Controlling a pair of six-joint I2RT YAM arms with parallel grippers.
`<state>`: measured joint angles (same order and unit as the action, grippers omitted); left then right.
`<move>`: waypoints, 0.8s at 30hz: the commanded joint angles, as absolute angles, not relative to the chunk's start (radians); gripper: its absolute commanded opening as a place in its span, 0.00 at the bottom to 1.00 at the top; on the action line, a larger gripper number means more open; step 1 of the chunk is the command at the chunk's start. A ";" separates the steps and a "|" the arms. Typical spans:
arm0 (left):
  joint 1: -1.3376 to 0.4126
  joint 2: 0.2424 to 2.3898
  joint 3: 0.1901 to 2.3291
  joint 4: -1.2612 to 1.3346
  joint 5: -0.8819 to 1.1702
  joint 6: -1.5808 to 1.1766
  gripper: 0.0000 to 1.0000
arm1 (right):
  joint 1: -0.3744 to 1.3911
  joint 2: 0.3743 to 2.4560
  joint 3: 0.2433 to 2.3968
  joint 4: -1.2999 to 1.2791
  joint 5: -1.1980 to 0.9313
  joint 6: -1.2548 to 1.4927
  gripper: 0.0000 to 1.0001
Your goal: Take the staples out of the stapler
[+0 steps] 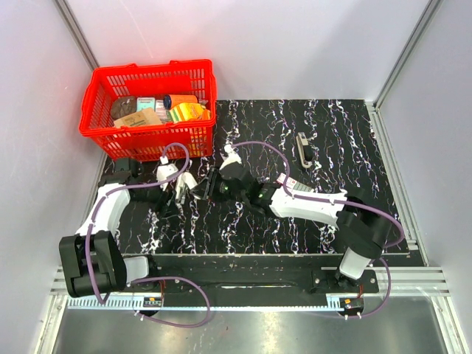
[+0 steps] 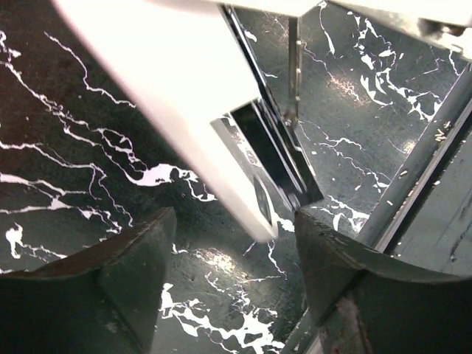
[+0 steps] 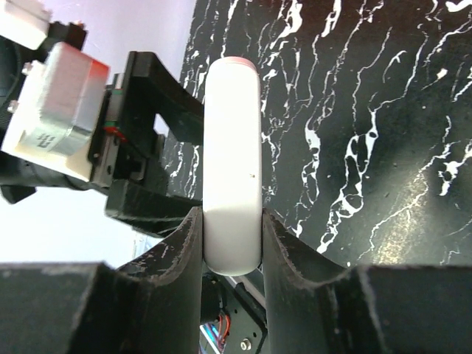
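Both arms reach inward; left end effector (image 2: 234,220) spread, right end effector (image 3: 232,221) clamping the stapler (image 3: 231,140).

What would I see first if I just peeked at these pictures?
The bright red basket full of packets, at the far left corner of the black marbled table, jumps out first. Next, just in front of it, the right gripper pinches a white stapler, and the left gripper stands open close by.

Left tool (image 1: 179,190), right tool (image 1: 209,188) meet at stapler (image 1: 189,183); red basket (image 1: 158,141) beyond.
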<state>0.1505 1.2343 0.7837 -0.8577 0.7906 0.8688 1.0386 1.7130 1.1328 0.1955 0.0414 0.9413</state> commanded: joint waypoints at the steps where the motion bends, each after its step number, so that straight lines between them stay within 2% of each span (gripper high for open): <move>1: 0.137 1.258 0.834 -0.808 0.850 0.900 0.63 | 1.055 1.654 1.129 0.302 0.009 0.974 0.00; 5: 0.133 1.269 0.841 -0.807 0.862 0.905 0.56 | 1.058 1.657 1.112 0.325 0.003 0.994 0.00; 10: 0.120 1.266 0.839 -0.790 0.844 0.911 0.30 | 1.060 1.652 1.094 0.328 -0.026 0.992 0.00; 13: 0.107 1.250 0.825 -0.761 0.809 0.913 0.22 | 1.060 1.641 1.062 0.333 -0.041 0.986 0.00; 24: 0.006 1.120 0.707 -0.448 0.519 0.873 0.16 | 1.060 1.606 0.946 0.331 -0.061 0.772 0.00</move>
<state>0.0303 1.1599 0.7208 -0.6582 0.6456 0.8680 1.0466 1.6321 0.9665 0.3191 0.0029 0.8886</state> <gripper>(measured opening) 0.186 0.365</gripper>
